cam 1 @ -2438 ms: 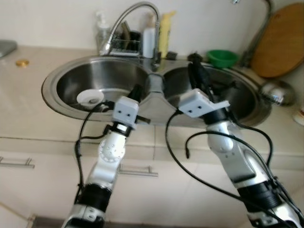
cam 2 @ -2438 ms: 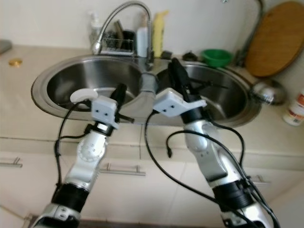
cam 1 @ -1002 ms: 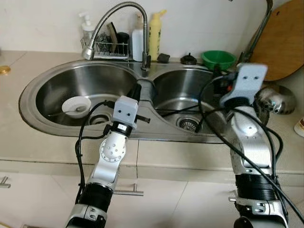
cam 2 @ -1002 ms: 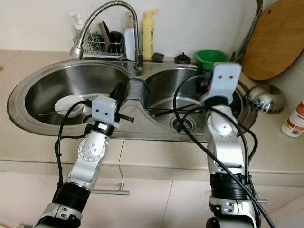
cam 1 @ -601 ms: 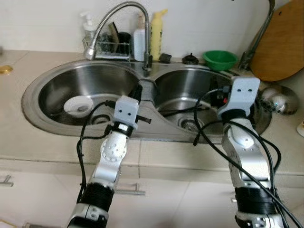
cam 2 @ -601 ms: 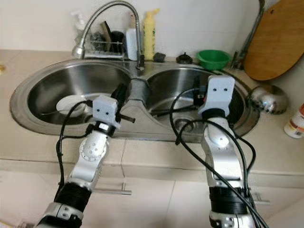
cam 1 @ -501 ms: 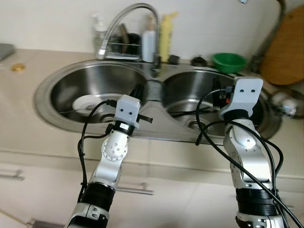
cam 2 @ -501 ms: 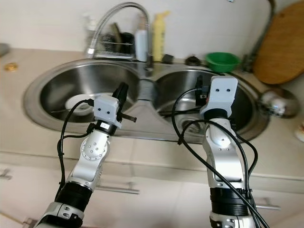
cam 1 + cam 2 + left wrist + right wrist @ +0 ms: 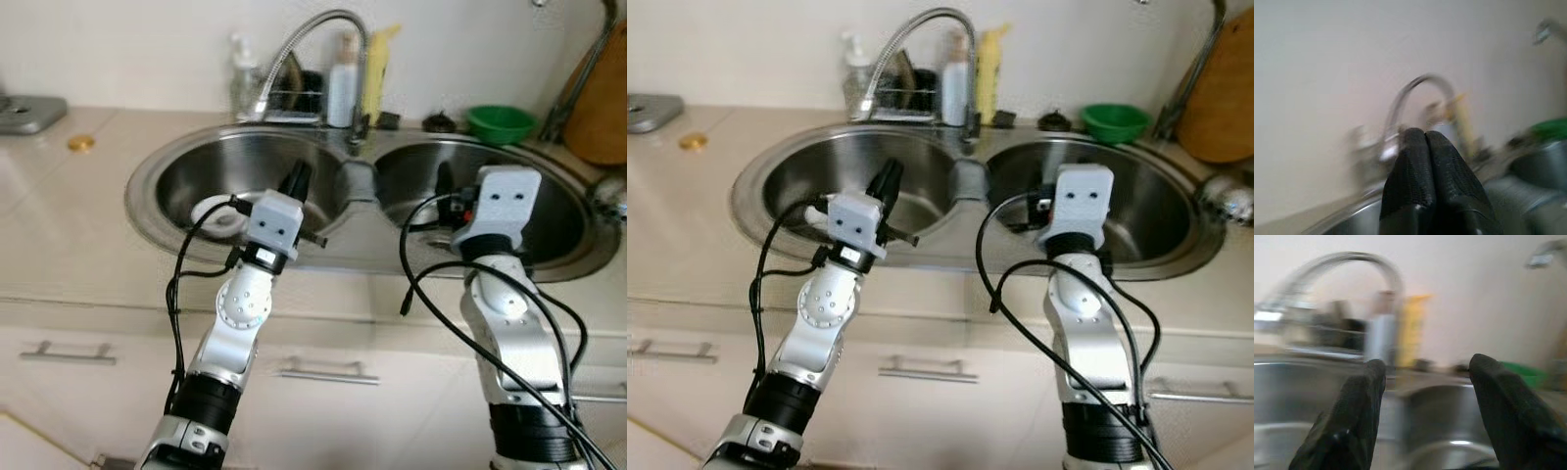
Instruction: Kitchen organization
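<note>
Over sink (image 9: 147, 211), left gripper (image 9: 1425, 142) seemingly closed

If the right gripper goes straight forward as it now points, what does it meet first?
Probably the faucet: it stands between the open fingers of the right gripper, with the yellow bottle just behind. Blur makes depth uncertain.

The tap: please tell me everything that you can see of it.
The tap is a silver gooseneck of ribbed, flexible-looking metal. It rises from a base on the sink's back rim, above the divider between the two basins, arches up and bends down toward the robot's left, ending in a spray head that hangs before the wire rack. No water shows. Nothing grips it.
</note>
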Controlling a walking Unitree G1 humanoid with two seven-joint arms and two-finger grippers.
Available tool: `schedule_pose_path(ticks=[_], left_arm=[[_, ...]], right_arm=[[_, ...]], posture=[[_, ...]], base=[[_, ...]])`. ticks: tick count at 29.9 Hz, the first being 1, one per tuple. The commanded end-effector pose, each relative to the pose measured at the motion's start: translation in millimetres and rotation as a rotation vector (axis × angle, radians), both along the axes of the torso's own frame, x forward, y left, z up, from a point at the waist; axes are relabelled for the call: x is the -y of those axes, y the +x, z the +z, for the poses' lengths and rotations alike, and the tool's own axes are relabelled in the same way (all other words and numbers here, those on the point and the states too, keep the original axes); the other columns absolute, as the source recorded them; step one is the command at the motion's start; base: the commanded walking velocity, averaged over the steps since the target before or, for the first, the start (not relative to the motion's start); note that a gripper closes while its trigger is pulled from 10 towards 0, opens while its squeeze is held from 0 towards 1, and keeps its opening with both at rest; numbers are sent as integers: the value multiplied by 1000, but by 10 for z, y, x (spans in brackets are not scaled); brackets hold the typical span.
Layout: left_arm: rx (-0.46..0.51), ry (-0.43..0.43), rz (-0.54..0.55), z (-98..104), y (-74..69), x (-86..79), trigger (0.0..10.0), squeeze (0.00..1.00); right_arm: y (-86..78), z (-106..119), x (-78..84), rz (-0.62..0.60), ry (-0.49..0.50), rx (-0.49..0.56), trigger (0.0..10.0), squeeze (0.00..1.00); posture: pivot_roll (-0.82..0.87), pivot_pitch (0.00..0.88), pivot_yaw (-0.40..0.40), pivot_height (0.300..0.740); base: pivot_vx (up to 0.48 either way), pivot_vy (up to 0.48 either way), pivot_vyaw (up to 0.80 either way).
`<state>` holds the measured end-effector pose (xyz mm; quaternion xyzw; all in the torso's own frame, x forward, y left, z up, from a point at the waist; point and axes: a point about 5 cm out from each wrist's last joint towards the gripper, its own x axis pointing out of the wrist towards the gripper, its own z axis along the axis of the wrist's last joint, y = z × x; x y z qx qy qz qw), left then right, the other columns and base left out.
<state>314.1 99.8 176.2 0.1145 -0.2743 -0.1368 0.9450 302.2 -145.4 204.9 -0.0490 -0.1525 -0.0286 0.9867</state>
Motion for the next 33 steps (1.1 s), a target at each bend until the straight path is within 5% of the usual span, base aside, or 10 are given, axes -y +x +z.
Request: schedule_pose_path(ticks=[1, 11, 33], left_arm=[[22, -11, -8, 62, 5, 26, 10000, 0], [44, -9, -16, 70, -21, 23, 10000, 0], [-2, 8, -63, -23, -24, 61, 10000, 0]], right_arm=[[-39, 68, 6, 0, -25, 37, 10000, 0], [-124, -2, -30, 15, -78, 33, 10000, 0], [-284, -214, 80, -51, -89, -1, 10000, 0]], posture=[[92, 0, -49, 740], [92, 0, -53, 740], [94, 0, -43, 740]], base=[[0, 307, 0], [0, 0, 0], [0, 0, -800]])
